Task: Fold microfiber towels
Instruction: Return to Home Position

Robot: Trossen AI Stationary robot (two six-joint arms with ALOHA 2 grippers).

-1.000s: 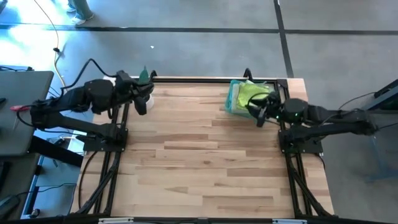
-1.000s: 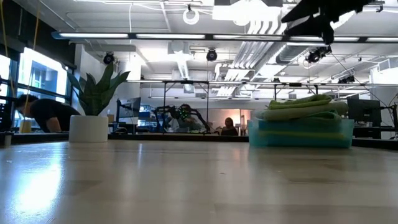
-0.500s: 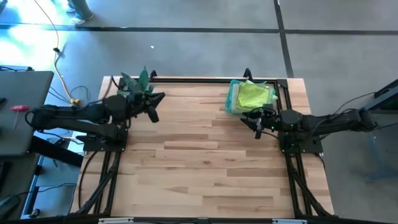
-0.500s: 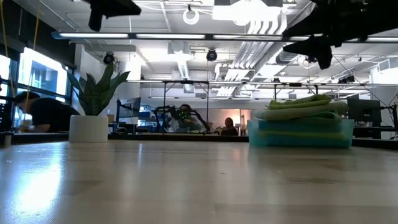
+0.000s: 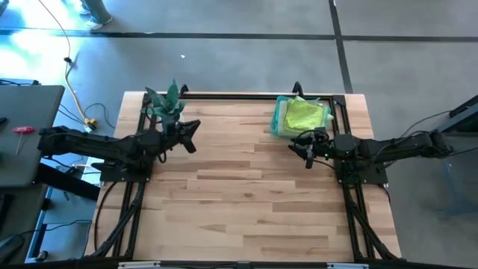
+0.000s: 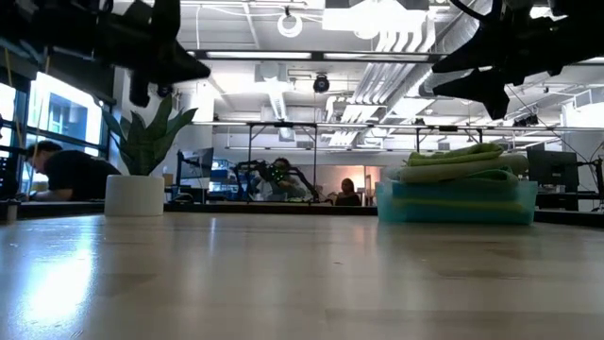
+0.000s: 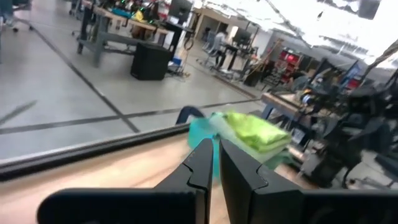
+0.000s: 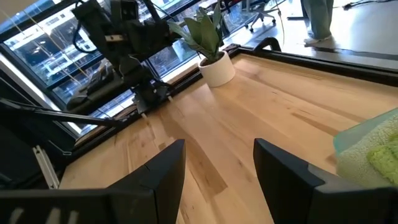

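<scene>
A stack of microfiber towels (image 5: 301, 117), lime green on top of light blue, rests on the table near its far right corner. It also shows in the low view (image 6: 460, 184) and in both wrist views (image 7: 252, 130) (image 8: 373, 155). My left gripper (image 5: 190, 134) hovers shut over the far left of the table, beside the plant, pointing level toward the stack (image 7: 213, 144). My right gripper (image 5: 302, 147) hangs open in the air just in front of the stack, nothing between its fingers (image 8: 217, 146). Neither gripper touches a towel.
A small green plant in a white pot (image 5: 166, 104) stands at the far left corner (image 6: 142, 161). A black rail (image 5: 239, 95) runs along the table's far edge. Bare wood (image 5: 239, 194) spans the middle and near part. People and benches fill the room beyond.
My left gripper has come down from high above the table and tipped up to point level, staying shut near the plant. My right gripper has sunk a little and drawn slightly away from the stack toward the near edge, staying open. The towels have not moved.
</scene>
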